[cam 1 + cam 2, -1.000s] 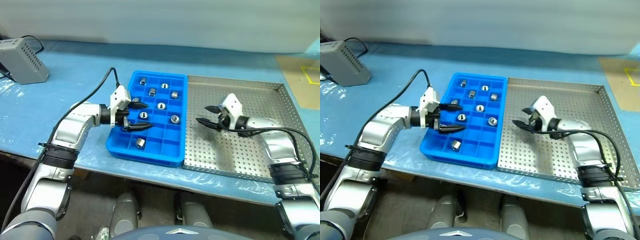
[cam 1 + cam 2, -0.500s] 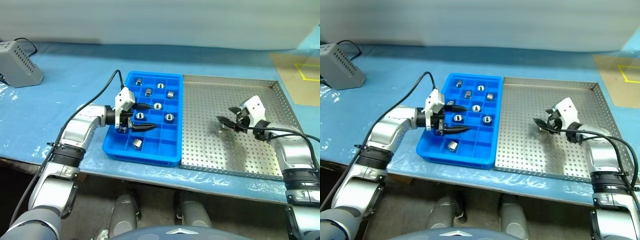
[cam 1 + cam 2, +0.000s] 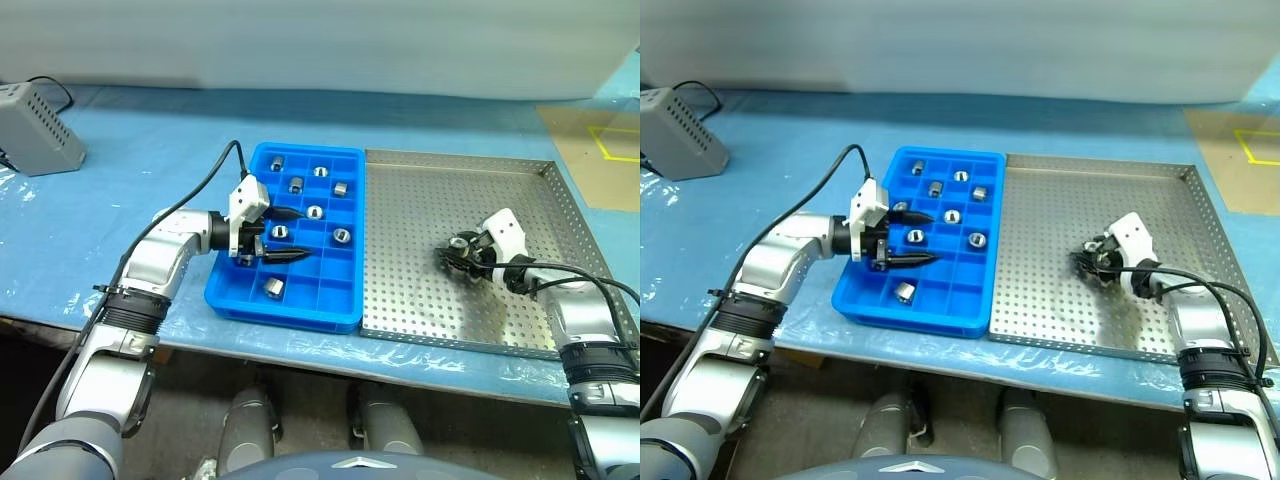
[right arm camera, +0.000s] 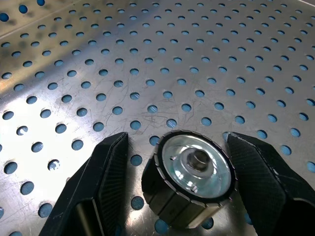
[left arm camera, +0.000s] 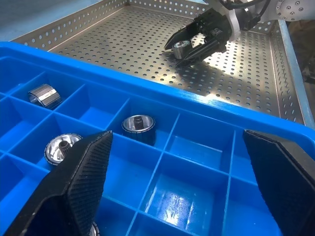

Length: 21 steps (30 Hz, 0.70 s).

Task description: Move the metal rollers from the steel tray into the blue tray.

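The steel tray (image 3: 420,200) lies on the right, the blue tray (image 3: 262,308) beside it on the left. Several metal rollers (image 3: 341,236) sit in separate compartments of the blue tray. My left gripper (image 3: 290,235) hovers open over the blue tray's left half with nothing between its fingers (image 5: 78,182). My right gripper (image 3: 453,258) is low on the steel tray's floor. Its fingers (image 4: 98,187) stand on either side of one roller (image 4: 189,169), which lies tilted on the perforated floor; a narrow gap shows on one side.
A grey box (image 3: 35,125) with a cable stands at the table's far left. A brown surface with yellow tape (image 3: 600,140) lies beyond the steel tray's right corner. The blue table top is covered in clear film.
My right gripper has moved right and sunk to the steel tray's floor, and now straddles a roller. The left gripper has stayed over the blue tray. The camera view shifted early on.
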Motion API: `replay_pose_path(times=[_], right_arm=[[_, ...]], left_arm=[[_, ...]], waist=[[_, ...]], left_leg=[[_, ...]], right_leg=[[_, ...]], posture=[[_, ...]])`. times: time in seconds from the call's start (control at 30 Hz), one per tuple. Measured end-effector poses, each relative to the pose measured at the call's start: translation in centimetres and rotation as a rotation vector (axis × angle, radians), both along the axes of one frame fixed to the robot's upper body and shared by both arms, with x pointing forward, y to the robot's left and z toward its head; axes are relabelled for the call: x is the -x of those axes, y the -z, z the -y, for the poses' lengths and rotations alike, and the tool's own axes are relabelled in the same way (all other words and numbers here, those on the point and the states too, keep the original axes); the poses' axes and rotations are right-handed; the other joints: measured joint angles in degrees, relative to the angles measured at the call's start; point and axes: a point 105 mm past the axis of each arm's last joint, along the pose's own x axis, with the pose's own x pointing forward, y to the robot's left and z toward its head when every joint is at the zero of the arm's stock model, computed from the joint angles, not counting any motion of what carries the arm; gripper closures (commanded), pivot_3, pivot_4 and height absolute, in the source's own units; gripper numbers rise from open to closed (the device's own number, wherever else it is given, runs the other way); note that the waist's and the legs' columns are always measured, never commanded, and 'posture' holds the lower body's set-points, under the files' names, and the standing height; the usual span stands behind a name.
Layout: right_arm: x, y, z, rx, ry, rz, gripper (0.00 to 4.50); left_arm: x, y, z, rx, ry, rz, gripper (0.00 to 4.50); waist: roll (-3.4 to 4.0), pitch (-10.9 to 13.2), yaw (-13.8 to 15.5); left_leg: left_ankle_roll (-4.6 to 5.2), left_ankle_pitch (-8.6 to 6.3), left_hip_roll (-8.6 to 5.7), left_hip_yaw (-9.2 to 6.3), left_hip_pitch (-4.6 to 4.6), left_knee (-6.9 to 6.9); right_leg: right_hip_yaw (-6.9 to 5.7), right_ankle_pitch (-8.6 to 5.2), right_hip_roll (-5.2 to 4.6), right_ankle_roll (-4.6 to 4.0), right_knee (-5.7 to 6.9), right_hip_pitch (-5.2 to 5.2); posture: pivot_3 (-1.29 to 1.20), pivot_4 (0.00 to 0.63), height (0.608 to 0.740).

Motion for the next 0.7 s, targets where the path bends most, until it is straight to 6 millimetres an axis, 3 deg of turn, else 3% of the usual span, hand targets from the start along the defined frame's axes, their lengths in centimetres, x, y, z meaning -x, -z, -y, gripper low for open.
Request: replay_pose_path(times=[0.13,0.43,0.57,0.7], right_arm=[[0.0,0.2,-0.5,-0.009,-0.014,0.0,2.75],[-0.2,0.0,-1.7,-0.005,-0.05,0.002,2.8],[0.2,-1.6,-5.6,-0.031,-0.201,0.015,2.8],[1.2,-6.5,-11.5,-0.075,-0.456,0.102,2.8]], left_arm=[[-0.1,0.0,0.0,0.0,-0.006,0.001,0.0],[0.0,-0.4,0.2,0.007,-0.03,-0.001,0.0],[0.5,-1.4,-0.4,0.022,-0.037,0.002,0.0],[0.9,-1.2,-1.2,0.008,-0.053,-0.008,0.0]], waist=[[0.0,0.0,0.0],[0.0,0.0,-0.1],[0.04,0.0,-0.2],[0.07,0.0,0.1]], left_leg=[[0.0,0.0,0.0,0.0,0.0,0.01],[-0.01,0.0,0.03,0.0,0.03,0.0],[-0.02,0.01,0.08,0.01,0.01,-0.05],[-0.03,0.01,0.12,0.02,0.01,-0.1]], right_leg=[[0.0,0.0,0.0,0.0,0.0,0.0],[0.0,0.0,0.01,0.0,0.0,0.01],[0.0,0.0,0.05,0.0,0.02,-0.07],[-0.01,-0.01,0.07,-0.02,0.03,-0.09]], posture=[[-0.3,0.15,0.74],[-0.29,0.15,0.74],[-0.26,0.15,0.74],[-0.24,0.15,0.74]])
